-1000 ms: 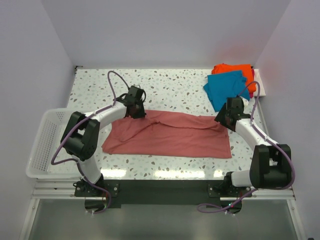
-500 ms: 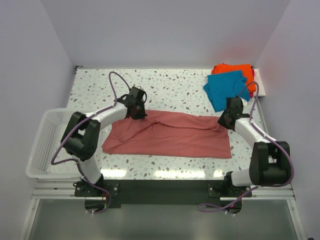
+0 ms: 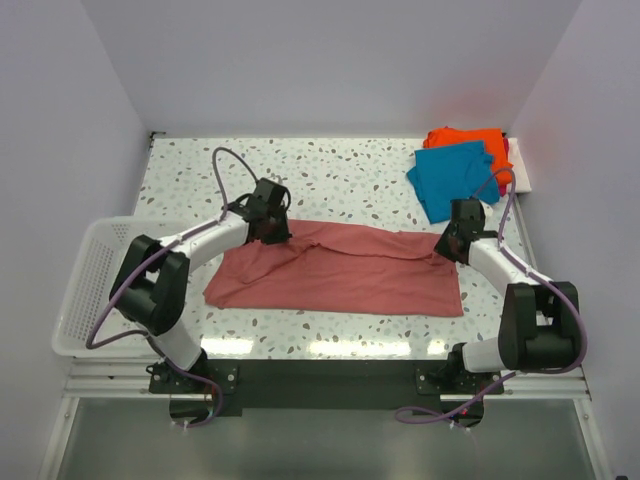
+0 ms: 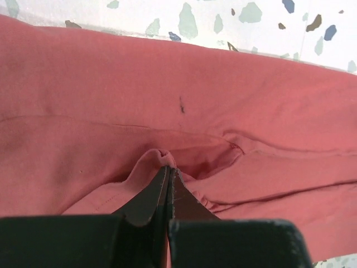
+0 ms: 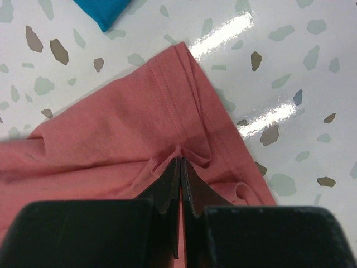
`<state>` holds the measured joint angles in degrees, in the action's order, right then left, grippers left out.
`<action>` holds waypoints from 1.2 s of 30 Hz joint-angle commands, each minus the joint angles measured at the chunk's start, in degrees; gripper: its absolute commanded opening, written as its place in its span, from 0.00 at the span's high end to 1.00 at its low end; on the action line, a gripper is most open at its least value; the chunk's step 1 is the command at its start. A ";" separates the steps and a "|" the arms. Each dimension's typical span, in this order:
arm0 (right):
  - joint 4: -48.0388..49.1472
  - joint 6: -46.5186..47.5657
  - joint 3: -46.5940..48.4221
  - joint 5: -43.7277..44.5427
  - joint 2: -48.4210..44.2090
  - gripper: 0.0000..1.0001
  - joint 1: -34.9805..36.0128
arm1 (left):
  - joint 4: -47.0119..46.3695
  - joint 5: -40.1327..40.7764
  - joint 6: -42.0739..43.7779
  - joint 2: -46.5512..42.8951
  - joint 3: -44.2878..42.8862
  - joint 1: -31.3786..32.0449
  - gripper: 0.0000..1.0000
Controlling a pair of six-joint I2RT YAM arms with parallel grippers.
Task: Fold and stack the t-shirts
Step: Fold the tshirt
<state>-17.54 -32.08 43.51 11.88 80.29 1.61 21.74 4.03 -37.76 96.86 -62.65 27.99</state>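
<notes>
A large dusty-red t-shirt lies spread across the middle of the speckled table. My left gripper is shut on a pinched ridge of the red t-shirt near its far left edge. My right gripper is shut on a pinch of the red t-shirt beside its hemmed far right corner. At the back right a folded teal-blue t-shirt lies on a folded orange t-shirt. A magenta sliver shows at that pile's right edge.
A white mesh basket hangs off the table's left edge. The walls close in the table at the back and right. A corner of the teal-blue t-shirt shows at the top of the right wrist view.
Both grippers have closed on the red t-shirt's far edge, the right one later than the left. The left arm's elbow has shifted slightly.
</notes>
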 commanded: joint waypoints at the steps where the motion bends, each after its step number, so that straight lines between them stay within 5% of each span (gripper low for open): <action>1: 1.55 0.26 -0.53 -0.10 -1.80 1.00 0.24 | -0.47 -1.48 -0.38 -4.13 1.13 1.10 1.00; 16: -1.53 0.96 -0.70 -0.36 -6.29 0.99 0.24 | -0.56 -3.07 -2.58 -10.28 6.40 5.50 1.00; 18: -1.71 0.88 -1.05 -0.10 -6.37 0.93 0.24 | -0.47 -2.98 -2.58 -10.55 6.84 5.93 1.00; 23: -2.23 0.79 -1.41 0.07 -6.46 0.60 0.24 | -0.82 -3.06 -2.85 -11.08 8.16 6.55 1.00; 26: -1.88 0.70 -1.76 0.34 -6.64 0.52 0.24 | -1.17 -3.15 -3.11 -11.17 8.86 6.90 1.00; 33: -0.66 0.08 -2.37 -0.28 -4.88 0.50 0.24 | -1.52 -3.24 -2.94 -11.52 9.66 6.99 1.00; 36: -0.04 -0.44 -2.55 -0.19 -3.83 0.59 0.24 | -1.52 -3.15 -2.93 -11.60 9.74 6.99 1.00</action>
<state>-19.59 -31.53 41.58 11.77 75.77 1.61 21.85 1.45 -39.92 87.64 -53.45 34.63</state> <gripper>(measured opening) 0.436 0.015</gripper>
